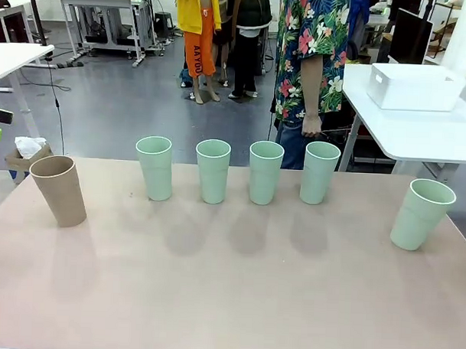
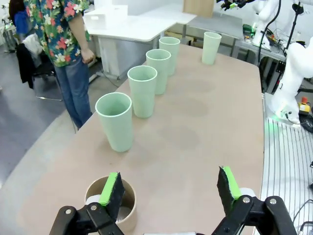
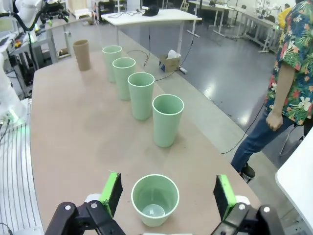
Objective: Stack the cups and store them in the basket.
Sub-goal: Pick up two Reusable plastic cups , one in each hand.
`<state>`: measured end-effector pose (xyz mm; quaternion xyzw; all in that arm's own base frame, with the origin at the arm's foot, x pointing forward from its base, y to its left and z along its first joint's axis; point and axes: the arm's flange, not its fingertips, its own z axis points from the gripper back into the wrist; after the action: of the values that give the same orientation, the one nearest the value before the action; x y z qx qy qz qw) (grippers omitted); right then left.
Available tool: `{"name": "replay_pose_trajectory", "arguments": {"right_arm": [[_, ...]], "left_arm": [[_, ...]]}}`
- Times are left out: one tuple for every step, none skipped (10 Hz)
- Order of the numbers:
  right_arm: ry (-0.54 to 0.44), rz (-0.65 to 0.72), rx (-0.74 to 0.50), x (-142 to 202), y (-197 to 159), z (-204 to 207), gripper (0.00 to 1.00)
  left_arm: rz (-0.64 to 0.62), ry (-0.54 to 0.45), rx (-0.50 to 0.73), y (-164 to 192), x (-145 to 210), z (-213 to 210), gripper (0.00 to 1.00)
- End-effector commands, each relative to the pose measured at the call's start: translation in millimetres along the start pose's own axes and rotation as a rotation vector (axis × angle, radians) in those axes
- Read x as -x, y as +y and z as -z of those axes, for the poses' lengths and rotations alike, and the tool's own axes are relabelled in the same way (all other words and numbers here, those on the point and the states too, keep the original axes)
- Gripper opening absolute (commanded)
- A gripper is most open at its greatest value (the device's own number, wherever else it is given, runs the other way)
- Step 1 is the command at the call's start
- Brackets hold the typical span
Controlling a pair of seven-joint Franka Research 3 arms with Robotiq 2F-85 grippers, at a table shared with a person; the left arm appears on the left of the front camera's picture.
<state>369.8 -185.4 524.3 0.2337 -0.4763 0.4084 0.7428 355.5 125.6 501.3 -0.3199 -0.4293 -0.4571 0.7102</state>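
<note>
Found both jaws spread, left off-centre over tan cup (image 1: pixel 59 190), right centred over end green cup (image 1: pixel 421 214), row upright on desk (image 1: pixel 229 297), basket (image 1: pixel 416 87) well apart on next table (image 1: pixel 448 140); judged near pad (image 2: pixel 110 183) likely to strike tan rim and topple it.

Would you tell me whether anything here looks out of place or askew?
The basket sits on a separate white side table at the far right, not on the table with the cups. All six cups stand upright and unstacked; the tan cup and rightmost mint cup look tilted in the front view, likely lens distortion.
</note>
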Motion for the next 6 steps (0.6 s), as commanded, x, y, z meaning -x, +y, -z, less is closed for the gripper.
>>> {"name": "replay_pose_trajectory", "arguments": {"right_arm": [[-0.019, -0.01, 0.003, -1.0, -1.3, -4.8, 1.0], [-0.016, 0.009, -0.004, -1.2, 0.6, -4.3, 1.0], [0.002, 0.008, 0.0, 0.6, 0.5, 0.2, 1.0], [0.002, 0.008, 0.0, 0.6, 0.5, 0.2, 1.0], [0.002, 0.008, 0.0, 0.6, 0.5, 0.2, 1.0], [0.002, 0.008, 0.0, 0.6, 0.5, 0.2, 1.0]], "left_arm": [[0.018, -0.025, -0.014, -9.0, -1.1, 8.8, 1.0], [0.002, -0.019, -0.03, -13.6, -1.8, 12.7, 1.0], [0.005, -0.002, 0.001, -4.2, -2.3, 3.0, 1.0], [0.005, -0.002, 0.001, -4.2, -2.3, 3.0, 1.0], [0.005, -0.002, 0.001, -4.2, -2.3, 3.0, 1.0], [0.005, -0.002, 0.001, -4.2, -2.3, 3.0, 1.0]]}}
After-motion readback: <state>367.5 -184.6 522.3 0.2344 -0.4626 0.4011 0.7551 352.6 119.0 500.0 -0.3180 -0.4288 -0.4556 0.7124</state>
